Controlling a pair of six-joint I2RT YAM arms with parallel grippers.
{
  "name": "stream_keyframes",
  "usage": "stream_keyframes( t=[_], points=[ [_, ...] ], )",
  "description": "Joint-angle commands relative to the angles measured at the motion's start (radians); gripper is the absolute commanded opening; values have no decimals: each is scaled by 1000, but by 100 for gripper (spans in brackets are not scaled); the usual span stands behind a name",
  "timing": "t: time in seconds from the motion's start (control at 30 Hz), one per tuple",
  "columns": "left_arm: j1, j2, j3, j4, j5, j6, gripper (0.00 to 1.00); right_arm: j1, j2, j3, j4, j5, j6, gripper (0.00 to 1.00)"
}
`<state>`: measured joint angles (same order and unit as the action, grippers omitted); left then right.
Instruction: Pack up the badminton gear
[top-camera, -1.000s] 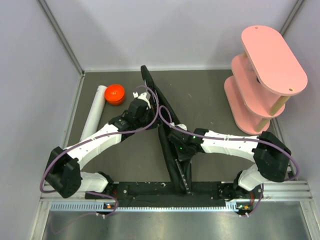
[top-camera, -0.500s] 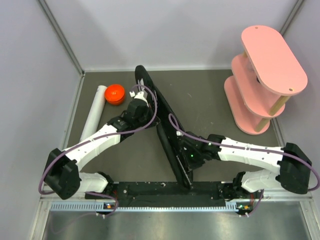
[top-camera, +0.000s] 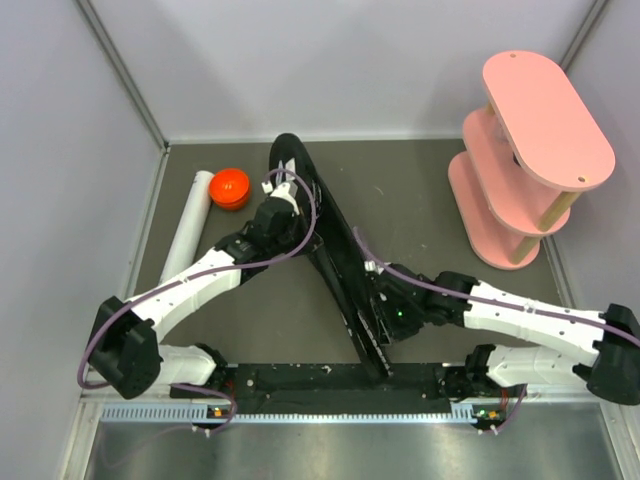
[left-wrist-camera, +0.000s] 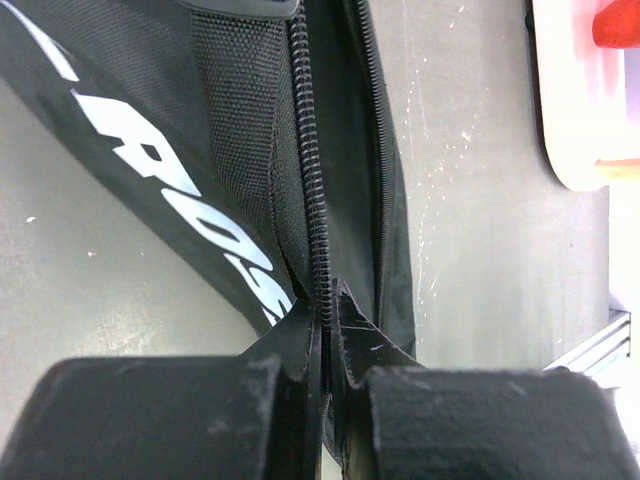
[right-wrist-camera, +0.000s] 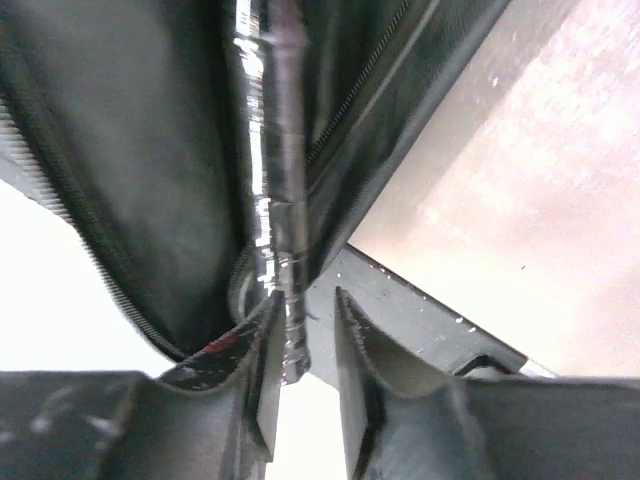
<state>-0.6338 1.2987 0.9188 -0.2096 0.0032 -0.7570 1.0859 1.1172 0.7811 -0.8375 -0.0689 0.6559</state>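
The bag (top-camera: 335, 265) lies mid-table, running 11 to 5 o'clock. The left gripper (left-wrist-camera: 325, 312) clamps its zipper (left-wrist-camera: 312, 180) edge. The right gripper (right-wrist-camera: 305, 310) stands slightly parted at the bag's edge.

Lettering (left-wrist-camera: 108, 113) on bag (left-wrist-camera: 235, 100) — partly cropped

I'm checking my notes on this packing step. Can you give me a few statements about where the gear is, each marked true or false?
1. The left gripper has its jaws pinched on the zipper edge of the bag. True.
2. The orange cap sits on the pink shelf. False: it lies on the table, beside the far end of the white tube.
3. The white tube lies left of the bag. True.
4. The bag leans against the pink shelf. False: it lies well apart from it, between the arms.
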Motion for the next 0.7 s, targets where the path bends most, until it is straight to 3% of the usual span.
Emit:
stream_keyframes(
  t=[0.0, 0.13, 0.27, 0.37, 0.5, 0.67],
  points=[
    [5, -32, -15, 119, 38, 31, 0, 16, -59, 76, 46, 92, -51, 32],
    [5, -44, -43, 133, 69, 39, 0, 12, -17, 79, 167, 47, -104, 49],
    [5, -56, -63, 156, 101, 48, 0, 3, 61, 104, 202, 105, -174, 54],
    [5, -53, -61, 159, 124, 58, 0, -70, 78, 81, 254, 75, -200, 53],
    [5, -52, -57, 159, 136, 62, 0, -156, 55, -11, 448, -229, -245, 52],
    [5, -47, -52, 159, 149, 61, 0, -167, 101, -74, 569, -354, -279, 54]
  ],
)
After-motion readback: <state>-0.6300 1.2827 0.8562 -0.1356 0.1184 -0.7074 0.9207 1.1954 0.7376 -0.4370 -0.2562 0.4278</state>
